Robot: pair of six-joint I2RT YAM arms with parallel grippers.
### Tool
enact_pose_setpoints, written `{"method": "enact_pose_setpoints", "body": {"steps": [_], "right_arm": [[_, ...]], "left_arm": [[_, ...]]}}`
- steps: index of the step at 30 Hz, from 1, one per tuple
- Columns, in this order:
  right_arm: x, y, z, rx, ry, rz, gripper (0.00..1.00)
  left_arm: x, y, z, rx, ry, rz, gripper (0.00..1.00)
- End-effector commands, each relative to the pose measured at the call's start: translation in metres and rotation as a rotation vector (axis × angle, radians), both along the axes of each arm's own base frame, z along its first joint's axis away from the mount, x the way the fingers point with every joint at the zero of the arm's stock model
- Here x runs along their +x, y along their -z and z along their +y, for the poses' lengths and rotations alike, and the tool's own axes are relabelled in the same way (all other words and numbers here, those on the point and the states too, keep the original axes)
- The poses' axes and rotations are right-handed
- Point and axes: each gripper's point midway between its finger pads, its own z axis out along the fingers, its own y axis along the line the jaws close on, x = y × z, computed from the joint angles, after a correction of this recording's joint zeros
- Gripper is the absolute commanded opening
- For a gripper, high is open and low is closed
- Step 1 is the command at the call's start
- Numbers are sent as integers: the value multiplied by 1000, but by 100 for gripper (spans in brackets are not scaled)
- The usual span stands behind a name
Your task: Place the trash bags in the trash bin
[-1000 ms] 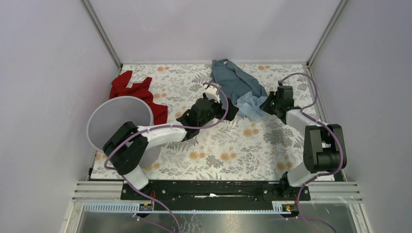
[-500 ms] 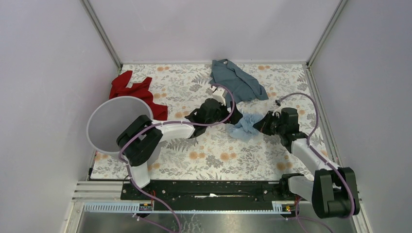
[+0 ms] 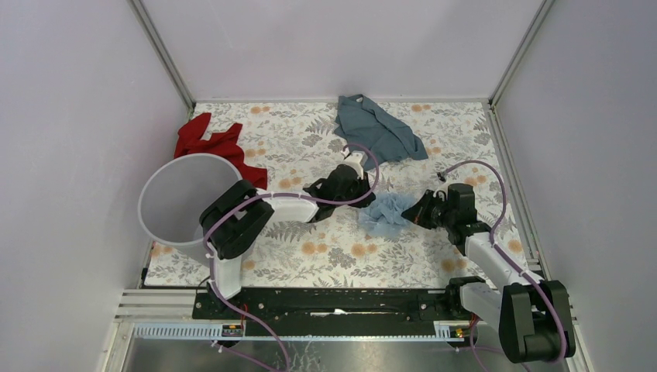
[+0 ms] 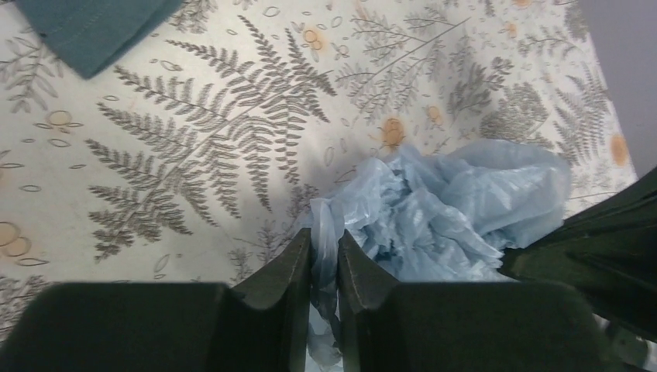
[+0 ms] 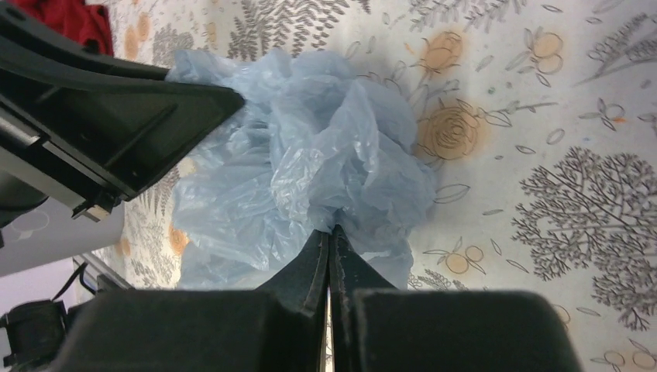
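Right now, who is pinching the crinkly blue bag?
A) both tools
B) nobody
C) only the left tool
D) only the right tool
A: the left tool and the right tool are each shut on a fold of the trash bag, one on each side of it.

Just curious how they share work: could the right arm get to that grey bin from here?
Probably not. The trash bin stands far left, beside the left arm's base, and the left arm lies between. The right gripper, shut on the pale blue plastic bag, sits well right.
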Motion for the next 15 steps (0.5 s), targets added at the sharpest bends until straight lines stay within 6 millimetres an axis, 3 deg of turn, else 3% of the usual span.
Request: {"method": "enact_pose_setpoints", "body": {"steps": [1, 6, 10, 15], "right_arm": [[8, -3, -9, -27, 85, 33, 0], [-2, 3, -18, -64, 129, 86, 0], [-4, -2, -20, -95, 115, 92, 0], [-10, -4, -19, -104, 81, 123, 0]], "left_arm": [[20, -35, 14, 3, -81, -119, 16], [27, -67, 51, -14, -155, -229, 0], [25, -97, 82, -68, -219, -329, 0], [11, -132, 102, -146, -224, -465, 0]]}}
